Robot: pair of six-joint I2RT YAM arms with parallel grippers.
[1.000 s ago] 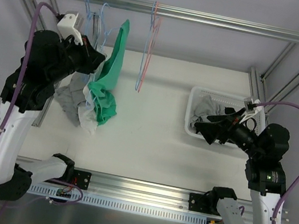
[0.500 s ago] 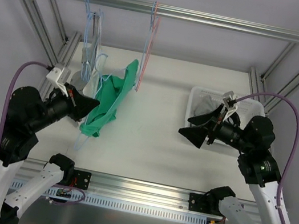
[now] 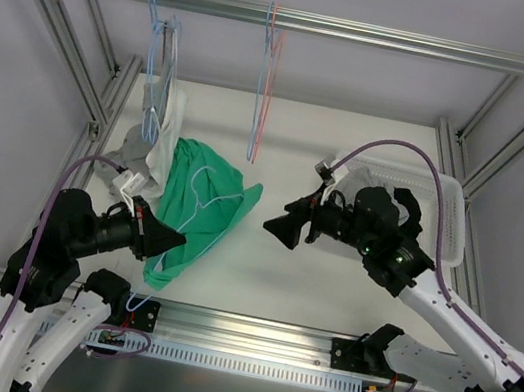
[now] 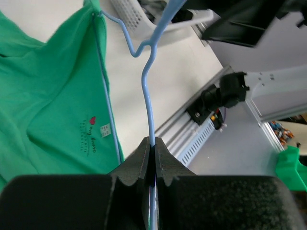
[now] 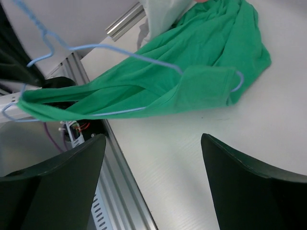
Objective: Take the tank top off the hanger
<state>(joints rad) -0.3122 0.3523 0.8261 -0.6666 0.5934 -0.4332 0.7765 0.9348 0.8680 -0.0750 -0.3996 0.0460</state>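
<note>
A green tank top [image 3: 202, 201] hangs on a light blue wire hanger [image 3: 156, 269] at the left front of the table. Its far end rests on the tabletop. My left gripper [image 3: 173, 238] is shut on one shoulder of the hanger, and in the left wrist view the wire [image 4: 146, 91] runs up from between the closed fingertips [image 4: 153, 143], with the tank top [image 4: 53, 105] to the left. My right gripper [image 3: 282, 228] stands open just right of the garment, touching nothing. In the right wrist view its gripper [image 5: 152, 139] is below the tank top [image 5: 201, 72] and hanger [image 5: 120, 52].
A white basket [image 3: 452, 214] with clothes stands at the right behind the right arm. A grey and white garment [image 3: 156, 132] hangs at the rear left. Bare pink and blue hangers [image 3: 263, 85] hang from the overhead rail [image 3: 372, 35]. An aluminium rail [image 3: 248, 331] runs along the front edge.
My left arm came down and forward, bringing the hanger and tank top from up by the rail to the table. The right arm swung left from the basket toward the garment.
</note>
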